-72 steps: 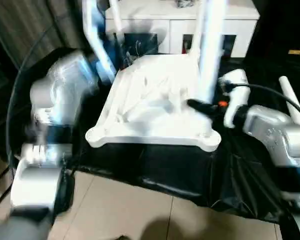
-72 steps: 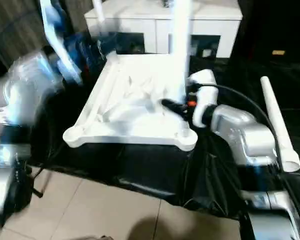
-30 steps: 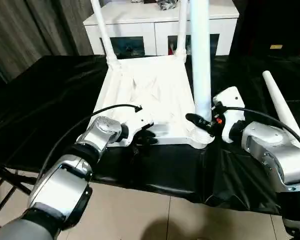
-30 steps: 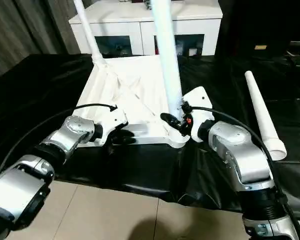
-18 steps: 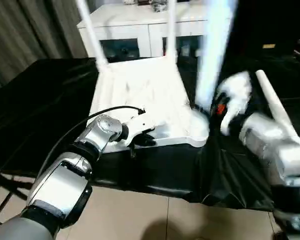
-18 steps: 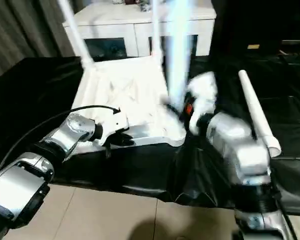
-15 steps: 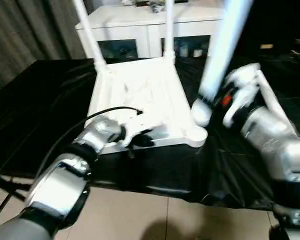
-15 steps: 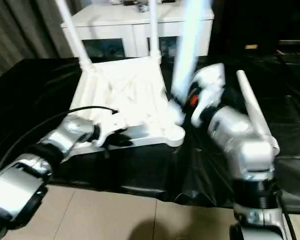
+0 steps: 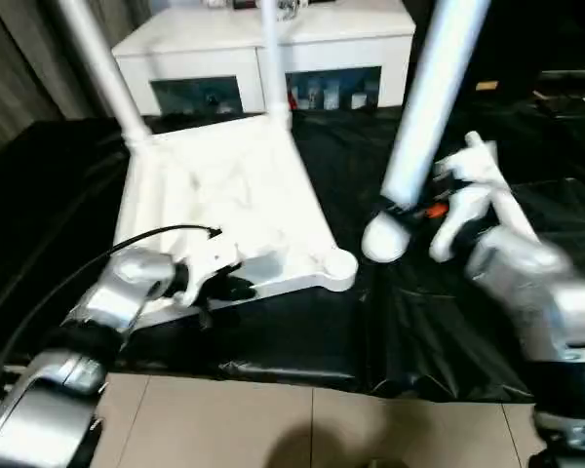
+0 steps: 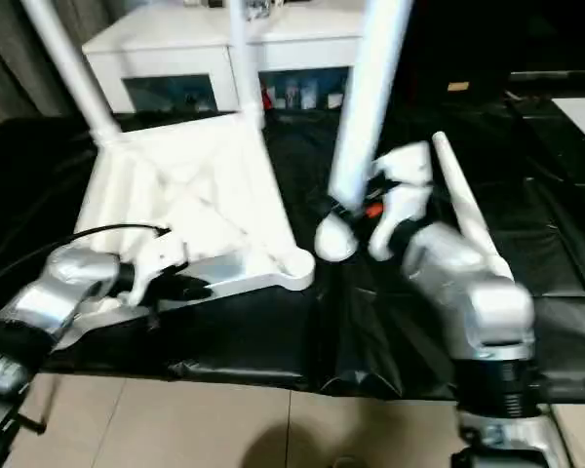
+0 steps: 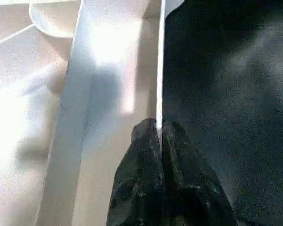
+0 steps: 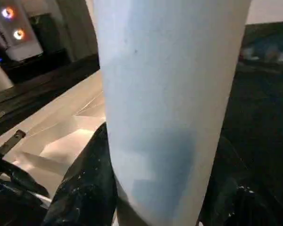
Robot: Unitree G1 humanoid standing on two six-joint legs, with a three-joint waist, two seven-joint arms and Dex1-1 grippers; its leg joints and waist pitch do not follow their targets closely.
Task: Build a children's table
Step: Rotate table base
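Head views: tabletop (image 9: 224, 210) upside down on black sheet (image 9: 439, 322), 2 legs fitted at far corners. Right gripper (image 9: 402, 210) clamps a third leg (image 9: 424, 117) just off the near socket (image 9: 338, 265); tilt risks cross-threading.
Left wrist: left gripper (image 11: 158, 136) pinches tabletop rim.
Right wrist: threaded end hidden.

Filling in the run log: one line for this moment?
left gripper: shut on white plastic tabletop rim | right gripper: holds white tapered leg, off socket
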